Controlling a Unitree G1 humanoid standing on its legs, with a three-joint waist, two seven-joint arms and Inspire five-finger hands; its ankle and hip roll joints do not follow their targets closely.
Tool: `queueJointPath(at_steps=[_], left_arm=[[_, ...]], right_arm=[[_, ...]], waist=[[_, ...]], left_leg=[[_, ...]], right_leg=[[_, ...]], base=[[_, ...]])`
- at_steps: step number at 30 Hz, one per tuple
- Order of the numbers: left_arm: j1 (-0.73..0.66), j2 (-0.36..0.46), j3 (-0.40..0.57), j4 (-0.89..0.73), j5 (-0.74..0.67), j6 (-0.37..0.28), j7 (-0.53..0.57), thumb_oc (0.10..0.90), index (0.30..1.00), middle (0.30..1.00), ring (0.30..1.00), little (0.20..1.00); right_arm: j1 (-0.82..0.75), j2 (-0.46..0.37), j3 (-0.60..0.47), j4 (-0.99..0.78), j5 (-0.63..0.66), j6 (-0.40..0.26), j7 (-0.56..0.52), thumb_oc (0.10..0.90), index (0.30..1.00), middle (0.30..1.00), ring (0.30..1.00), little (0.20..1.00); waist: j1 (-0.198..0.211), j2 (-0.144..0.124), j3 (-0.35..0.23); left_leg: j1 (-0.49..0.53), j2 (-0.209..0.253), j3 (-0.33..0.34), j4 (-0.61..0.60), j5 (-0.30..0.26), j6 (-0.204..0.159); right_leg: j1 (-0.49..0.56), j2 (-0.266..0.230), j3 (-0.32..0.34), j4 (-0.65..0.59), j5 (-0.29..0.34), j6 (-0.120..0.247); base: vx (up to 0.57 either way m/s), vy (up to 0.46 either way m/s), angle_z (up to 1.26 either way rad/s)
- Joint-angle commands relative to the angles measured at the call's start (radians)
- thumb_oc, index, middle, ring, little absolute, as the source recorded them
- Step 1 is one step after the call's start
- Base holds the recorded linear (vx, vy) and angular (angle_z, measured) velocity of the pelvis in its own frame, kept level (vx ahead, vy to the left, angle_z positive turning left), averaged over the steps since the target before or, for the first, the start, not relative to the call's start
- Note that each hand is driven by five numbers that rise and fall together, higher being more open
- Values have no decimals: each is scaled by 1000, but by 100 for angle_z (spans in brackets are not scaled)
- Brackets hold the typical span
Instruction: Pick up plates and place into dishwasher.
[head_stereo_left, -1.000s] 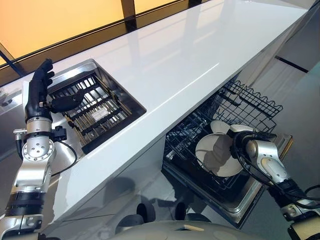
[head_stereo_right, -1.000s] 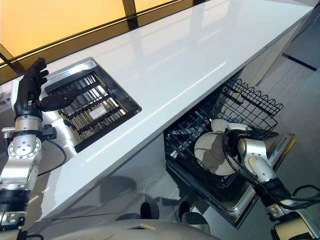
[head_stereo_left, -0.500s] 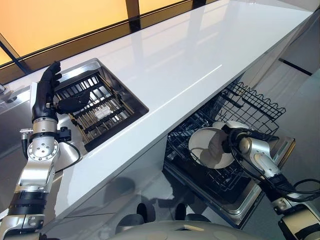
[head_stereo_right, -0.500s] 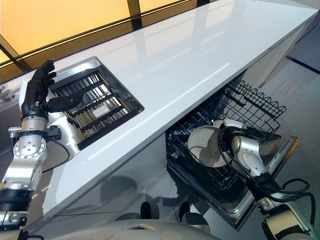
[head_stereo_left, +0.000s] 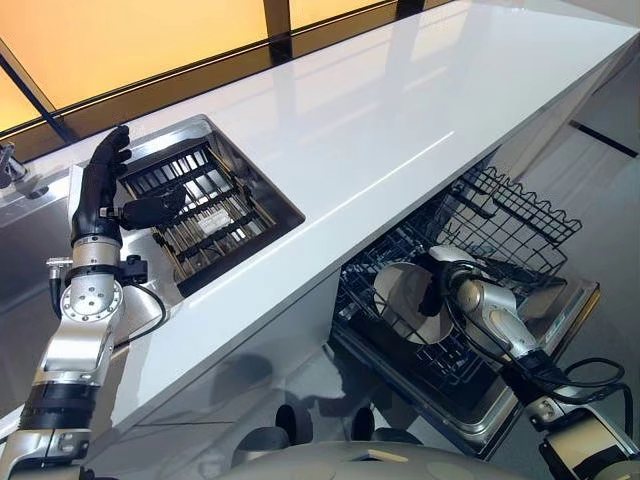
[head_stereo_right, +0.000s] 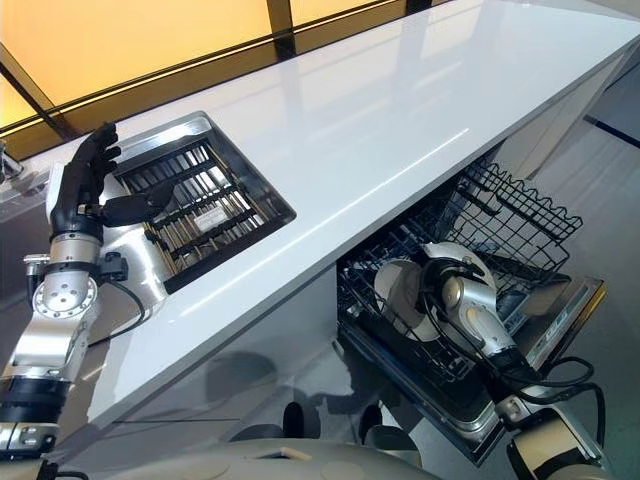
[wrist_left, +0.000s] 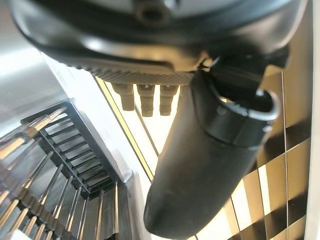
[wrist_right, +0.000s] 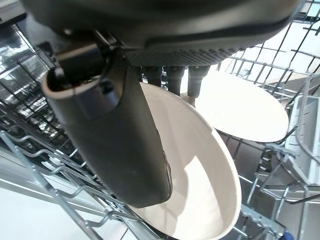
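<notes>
Your right hand (head_stereo_left: 438, 285) was releasing the white plate (wrist_right: 200, 170) on edge, thumb across its face, low inside the dishwasher rack (head_stereo_left: 520, 215); a second plate (wrist_right: 240, 107) stood just behind. Your left hand (head_stereo_left: 100, 185) hovered, fingers straight, over the sink (head_stereo_left: 262, 180).

Head eyes look down, sharing counter (head_stereo_left: 400, 110); wrist views seemingly very close.

right robot hand (head_stereo_left: 436, 290) | plate (head_stereo_left: 402, 300) moved deeper into rack (head_stereo_left: 500, 215)
</notes>
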Motion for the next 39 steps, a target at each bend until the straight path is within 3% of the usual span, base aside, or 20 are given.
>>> queueJointPath(at_steps=[1, 6, 11, 15, 21, 26, 28, 31, 35, 37, 39], left_arm=[[-131, 49, 16, -16, 33, -81, 12, 800, 900, 900, 900, 900], [-119, 64, 31, -20, 24, -78, 9, 800, 900, 900, 900, 900], [-96, 72, 49, -26, 26, -83, 15, 800, 900, 900, 900, 900], [-75, 71, 62, -29, 29, -91, 30, 800, 900, 900, 900, 900], [-30, 53, 98, -54, 38, -89, 35, 800, 900, 900, 900, 900], [3, 34, 124, -70, 44, -88, 31, 800, 900, 900, 900, 900], [13, 22, 131, -67, 51, -95, 31, 800, 900, 900, 900, 900], [16, 10, 127, -58, 57, -108, 38, 800, 900, 900, 900, 900], [36, -20, 125, -41, 71, -141, 46, 800, 900, 900, 900, 900], [39, -31, 116, -22, 73, -161, 52, 800, 900, 900, 900, 900], [33, -30, 108, -15, 73, -163, 56, 800, 900, 900, 900, 900]], right_arm=[[-111, -63, -27, -55, 10, -33, -68, 800, 900, 900, 900, 900], [-94, -111, -87, -130, 80, -37, -91, 800, 900, 900, 900, 900], [-62, -166, -205, -256, 265, -76, -191, 800, 900, 900, 900, 900], [-20, -197, -333, -353, 414, -161, -382, 800, 900, 900, 900, 900], [101, -197, -490, -420, 471, -292, -530, 800, 900, 900, 900, 900], [184, -165, -585, -450, 563, -403, -610, 800, 900, 900, 900, 900], [204, -131, -617, -456, 705, -476, -636, 800, 900, 900, 900, 900], [215, -92, -627, -446, 798, -534, -693, 800, 900, 900, 900, 900], [238, 15, -638, -390, 931, -684, -796, 800, 900, 900, 900, 900], [235, 73, -621, -318, 931, -769, -829, 800, 900, 900, 900, 900], [229, 77, -606, -288, 965, -787, -830, 800, 900, 900, 900, 900]], waist=[[7, 9, -51], [-2, 7, -50], [-20, 6, -45], [-36, 8, -44], [-56, 14, -48], [-69, 19, -57], [-77, 21, -60], [-81, 24, -61], [-88, 32, -64], [-85, 38, -64], [-84, 39, -63]], left_leg=[[27, -76, 16, 3, -112, 38], [28, -75, 20, 3, -114, 39], [31, -73, 25, 3, -118, 38], [31, -71, 29, 3, -123, 40], [33, -72, 38, 3, -129, 43], [35, -71, 49, 3, -132, 45], [36, -71, 55, 3, -133, 45], [37, -71, 58, 3, -133, 44], [37, -71, 63, 3, -134, 46], [38, -72, 64, 3, -135, 49], [38, -72, 65, 3, -134, 49]], right_leg=[[-9, 35, -25, 100, -113, 42], [-11, 37, -20, 102, -111, 44], [-15, 40, -10, 105, -107, 48], [-21, 44, 2, 106, -106, 49], [-23, 46, 14, 102, -106, 54], [-24, 48, 22, 98, -105, 55], [-24, 50, 26, 96, -104, 56], [-24, 50, 27, 95, -104, 56], [-27, 49, 28, 94, -104, 57], [-28, 46, 22, 94, -104, 58], [-25, 45, 19, 91, -103, 58]], base=[[0, 0, 0], [0, 0, 0], [0, 0, 0], [0, 0, 0], [-17, 0, -7], [0, 9, -5], [-2, 11, -7], [-4, 20, -8], [-3, 16, -6], [0, 0, 0], [0, 0, 0]])
